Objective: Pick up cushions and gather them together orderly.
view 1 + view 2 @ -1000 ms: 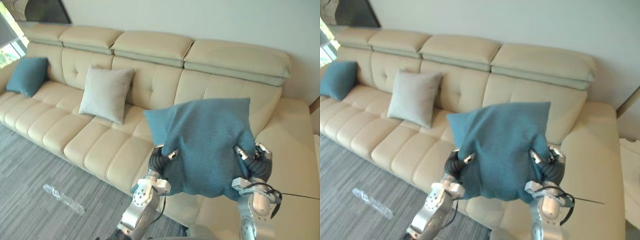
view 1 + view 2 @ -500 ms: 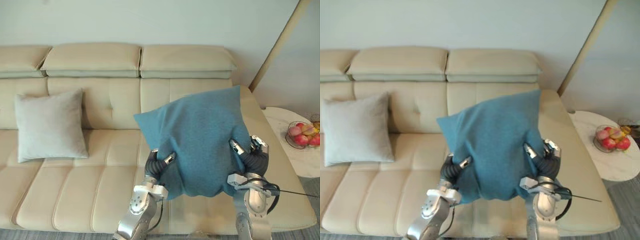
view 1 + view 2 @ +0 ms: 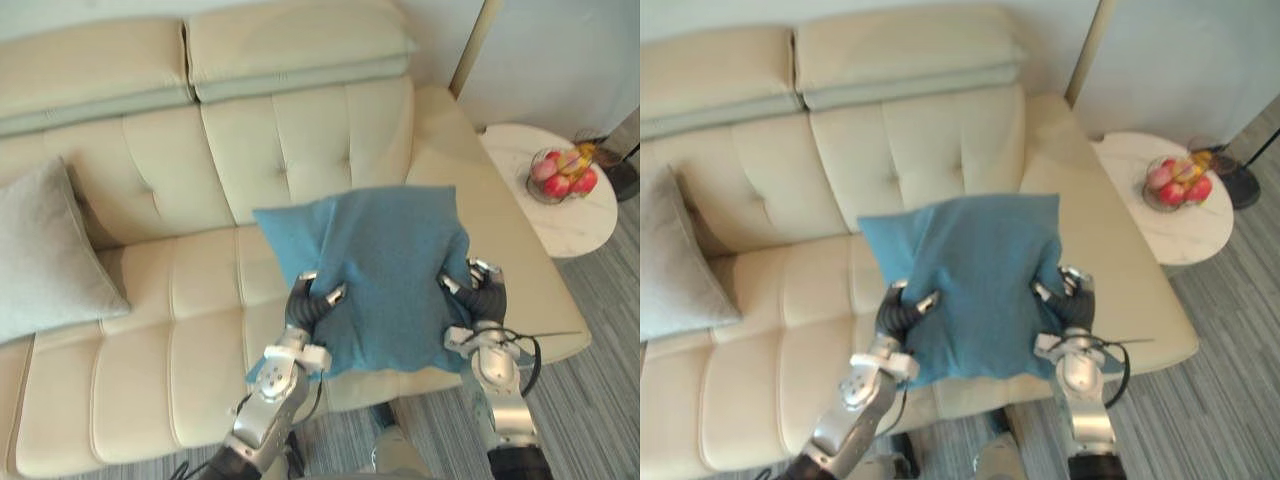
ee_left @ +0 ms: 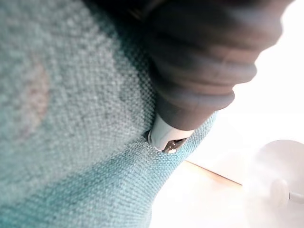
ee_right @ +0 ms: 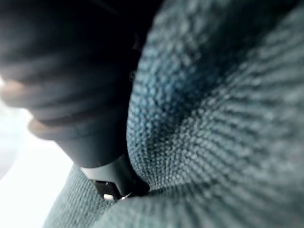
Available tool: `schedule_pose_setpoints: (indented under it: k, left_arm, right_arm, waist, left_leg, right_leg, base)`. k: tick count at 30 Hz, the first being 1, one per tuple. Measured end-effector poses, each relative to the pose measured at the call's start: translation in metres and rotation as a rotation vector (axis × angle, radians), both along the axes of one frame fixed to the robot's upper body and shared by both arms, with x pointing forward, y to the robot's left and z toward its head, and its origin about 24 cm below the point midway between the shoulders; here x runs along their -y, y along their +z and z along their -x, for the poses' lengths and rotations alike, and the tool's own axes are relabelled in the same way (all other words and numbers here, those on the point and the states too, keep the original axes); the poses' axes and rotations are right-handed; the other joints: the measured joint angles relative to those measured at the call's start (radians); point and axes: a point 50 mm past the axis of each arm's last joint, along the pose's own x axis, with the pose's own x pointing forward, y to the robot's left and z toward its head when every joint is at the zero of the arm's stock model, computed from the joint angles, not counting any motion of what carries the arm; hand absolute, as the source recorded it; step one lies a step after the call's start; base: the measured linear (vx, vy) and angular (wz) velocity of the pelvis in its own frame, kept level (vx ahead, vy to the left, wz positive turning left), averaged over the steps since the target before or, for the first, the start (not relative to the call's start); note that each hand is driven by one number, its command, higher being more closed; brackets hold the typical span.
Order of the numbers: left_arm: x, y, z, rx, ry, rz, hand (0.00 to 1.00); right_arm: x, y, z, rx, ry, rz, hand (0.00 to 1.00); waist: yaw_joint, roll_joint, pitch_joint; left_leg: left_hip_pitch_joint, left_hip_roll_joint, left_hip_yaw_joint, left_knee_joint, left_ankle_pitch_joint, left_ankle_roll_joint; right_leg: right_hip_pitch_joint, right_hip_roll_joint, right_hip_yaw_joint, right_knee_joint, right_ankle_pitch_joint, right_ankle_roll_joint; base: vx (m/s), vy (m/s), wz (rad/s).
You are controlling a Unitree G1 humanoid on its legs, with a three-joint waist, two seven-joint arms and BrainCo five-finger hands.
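I hold a teal cushion (image 3: 375, 270) up in front of me, above the right end of the cream sofa (image 3: 300, 140). My left hand (image 3: 306, 303) pinches its left edge and my right hand (image 3: 480, 298) pinches its right edge, thumbs on the near face. The teal weave (image 4: 71, 118) presses against my left hand's cover, and the same cloth (image 5: 213, 118) presses against my right. A grey cushion (image 3: 40, 255) leans against the sofa back at the far left.
A round white side table (image 3: 555, 195) stands right of the sofa with a bowl of fruit (image 3: 560, 175) on it. Grey carpet (image 3: 600, 320) lies beside and in front. A pale pole (image 3: 470, 45) rises behind the sofa's right arm.
The camera has swung right and down: the grey cushion slid to the left edge and the side table came further into view. The teal cushion stays held between both hands, now lower.
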Motion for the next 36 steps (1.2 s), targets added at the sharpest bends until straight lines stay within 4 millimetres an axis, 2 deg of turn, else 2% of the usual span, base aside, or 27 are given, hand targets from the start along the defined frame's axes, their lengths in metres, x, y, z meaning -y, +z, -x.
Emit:
schedule_pose_setpoints:
  k: [2, 4, 5, 8, 9, 10, 11, 12, 13, 15, 16, 17, 18, 21, 26, 28, 32, 33, 36]
  left_arm:
    - [-0.001, 0.012, -0.008, 0.048, 0.027, -0.003, 1.0]
    - [-0.002, 0.044, -0.027, 0.156, 0.085, 0.005, 1.0]
    - [-0.002, 0.045, -0.028, 0.163, 0.088, 0.006, 1.0]
    - [-0.001, 0.089, -0.052, 0.31, 0.153, -0.016, 1.0]
    - [-0.001, 0.111, -0.062, 0.375, 0.196, -0.022, 1.0]
    - [-0.002, 0.121, -0.067, 0.402, 0.218, -0.027, 1.0]
    - [-0.005, 0.137, -0.075, 0.445, 0.256, -0.034, 1.0]
    - [-0.008, 0.164, -0.086, 0.51, 0.306, -0.048, 1.0]
    - [-0.009, 0.176, -0.089, 0.538, 0.329, -0.051, 1.0]
    - [-0.018, 0.225, -0.101, 0.624, 0.422, -0.031, 1.0]
    - [-0.02, 0.234, -0.103, 0.636, 0.445, -0.025, 1.0]
    - [-0.025, 0.252, -0.107, 0.651, 0.498, -0.013, 1.0]
    - [-0.029, 0.264, -0.111, 0.649, 0.543, -0.003, 0.0]
    - [-0.038, 0.289, -0.118, 0.638, 0.632, 0.013, 0.0]
    - [-0.047, 0.319, -0.126, 0.632, 0.68, -0.053, 0.0]
    - [-0.047, 0.315, -0.133, 0.601, 0.652, -0.096, 0.0]
    - [-0.043, 0.302, -0.14, 0.524, 0.598, -0.061, 0.0]
    - [-0.037, 0.296, -0.141, 0.491, 0.567, 0.0, 0.0]
    - [-0.036, 0.285, -0.138, 0.486, 0.54, 0.085, 0.0]
  right_arm:
    - [-0.003, 0.015, -0.01, 0.052, 0.001, 0.025, 1.0]
    - [-0.009, 0.049, -0.03, 0.166, 0.009, 0.073, 1.0]
    - [-0.009, 0.051, -0.032, 0.171, 0.009, 0.075, 1.0]
    - [-0.01, 0.094, -0.059, 0.276, -0.022, 0.116, 1.0]
    - [-0.013, 0.116, -0.069, 0.329, -0.037, 0.119, 1.0]
    - [-0.014, 0.127, -0.074, 0.354, -0.044, 0.121, 1.0]
    - [-0.018, 0.147, -0.082, 0.394, -0.053, 0.127, 1.0]
    - [-0.022, 0.178, -0.094, 0.447, -0.067, 0.133, 1.0]
    - [-0.023, 0.192, -0.097, 0.471, -0.077, 0.139, 1.0]
    - [-0.027, 0.249, -0.101, 0.579, -0.11, 0.142, 1.0]
    - [-0.029, 0.261, -0.1, 0.603, -0.122, 0.141, 1.0]
    - [-0.032, 0.285, -0.099, 0.647, -0.146, 0.141, 1.0]
    - [-0.036, 0.302, -0.098, 0.673, -0.158, 0.133, 0.0]
    - [-0.039, 0.331, -0.095, 0.7, -0.211, 0.111, 0.0]
    - [-0.031, 0.36, -0.093, 0.686, -0.261, 0.074, 0.0]
    - [-0.027, 0.359, -0.097, 0.651, -0.233, -0.017, 0.0]
    - [-0.027, 0.346, -0.104, 0.609, -0.161, -0.162, 0.0]
    - [-0.026, 0.333, -0.108, 0.585, -0.142, -0.19, 0.0]
    - [-0.027, 0.309, -0.111, 0.572, -0.112, -0.243, 0.0]
  waist:
    - [0.005, -0.001, 0.026]
    - [0.013, 0.002, 0.057]
    - [0.013, 0.002, 0.058]
    - [0.016, 0.003, 0.097]
    - [0.018, 0.004, 0.116]
    - [0.019, 0.006, 0.129]
    - [0.019, 0.008, 0.146]
    - [0.014, 0.014, 0.162]
    - [0.014, 0.016, 0.174]
    - [0.011, 0.025, 0.237]
    - [0.009, 0.031, 0.243]
    - [0.006, 0.044, 0.262]
    - [0.006, 0.052, 0.273]
    - [0.005, 0.066, 0.299]
    - [0.006, 0.087, 0.323]
    - [0.012, 0.096, 0.331]
    - [0.02, 0.097, 0.347]
    - [0.023, 0.097, 0.347]
    - [0.026, 0.096, 0.347]
  left_leg:
    - [-0.017, 0.001, -0.002, 0.0, 0.011, 0.003]
    - [-0.076, 0.007, -0.007, 0.001, 0.036, 0.004]
    - [-0.079, 0.007, -0.007, 0.001, 0.038, 0.005]
    - [-0.136, 0.01, -0.025, -0.001, 0.071, 0.006]
    - [-0.153, 0.01, -0.028, -0.01, 0.089, 0.006]
    - [-0.153, 0.007, -0.03, -0.025, 0.1, 0.006]
    - [-0.156, 0.004, -0.032, -0.048, 0.119, 0.007]
    - [-0.18, 0.0, -0.039, -0.078, 0.15, 0.01]
    - [-0.185, -0.002, -0.042, -0.092, 0.162, 0.01]
    - [-0.197, -0.005, -0.055, -0.155, 0.216, 0.009]
    - [-0.209, -0.006, -0.06, -0.164, 0.229, 0.011]
    - [-0.227, -0.006, -0.075, -0.174, 0.241, 0.01]
    - [-0.245, -0.007, -0.083, -0.179, 0.248, 0.011]
    - [-0.27, -0.018, -0.094, -0.213, 0.268, 0.014]
    - [-0.34, -0.04, -0.105, -0.242, 0.291, 0.025]
    - [-0.37, -0.049, -0.104, -0.242, 0.291, 0.026]
    - [-0.413, -0.049, -0.096, -0.241, 0.292, 0.026]
    - [-0.422, -0.043, -0.095, -0.242, 0.292, 0.026]
    - [-0.415, -0.031, -0.092, -0.241, 0.292, 0.025]
  right_leg:
    - [-0.016, 0.0, -0.008, 0.002, 0.005, 0.0]
    - [-0.082, 0.002, -0.027, 0.021, 0.017, 0.001]
    - [-0.086, 0.002, -0.027, 0.021, 0.018, 0.001]
    - [-0.134, 0.007, -0.046, 0.021, 0.042, -0.004]
    - [-0.152, 0.01, -0.049, 0.017, 0.055, -0.005]
    - [-0.153, 0.01, -0.052, 0.011, 0.061, -0.004]
    - [-0.164, 0.01, -0.055, 0.007, 0.068, -0.004]
    - [-0.192, 0.009, -0.061, -0.008, 0.086, -0.01]
    - [-0.2, 0.009, -0.065, -0.014, 0.093, -0.008]
    - [-0.22, 0.01, -0.082, -0.045, 0.127, -0.005]
    - [-0.23, 0.01, -0.087, -0.05, 0.137, -0.003]
    - [-0.245, 0.01, -0.099, -0.055, 0.146, -0.003]
    - [-0.262, 0.01, -0.103, -0.057, 0.153, 0.005]
    - [-0.29, 0.003, -0.11, -0.072, 0.161, 0.011]
    - [-0.362, -0.017, -0.117, -0.085, 0.174, 0.025]
    - [-0.392, -0.026, -0.109, -0.089, 0.179, 0.031]
    - [-0.437, -0.026, -0.101, -0.089, 0.18, 0.033]
    - [-0.446, -0.022, -0.102, -0.088, 0.18, 0.033]
    - [-0.446, -0.01, -0.1, -0.076, 0.18, 0.033]
  base:
    - [-0.11, -0.038, 0.06]
    - [-0.18, -0.065, 0.08]
    - [-0.17, -0.057, 0.12]
    - [-0.1, -0.015, 0.13]
    - [-0.1, -0.006, 0.13]
    - [-0.09, -0.007, 0.08]
    - [-0.08, -0.011, 0.12]
    - [-0.07, -0.011, 0.12]
    - [-0.07, -0.011, 0.18]
    - [-0.07, -0.012, 0.15]
    - [-0.08, -0.029, 0.16]
    - [-0.06, -0.034, 0.18]
    - [-0.06, -0.029, 0.16]
    - [-0.04, -0.001, 0.09]
    - [-0.02, 0.041, 0.13]
    - [-0.01, 0.086, 0.04]
    - [0.01, 0.036, -0.01]
    - [0.0, 0.0, 0.0]
    - [0.01, 0.006, -0.05]
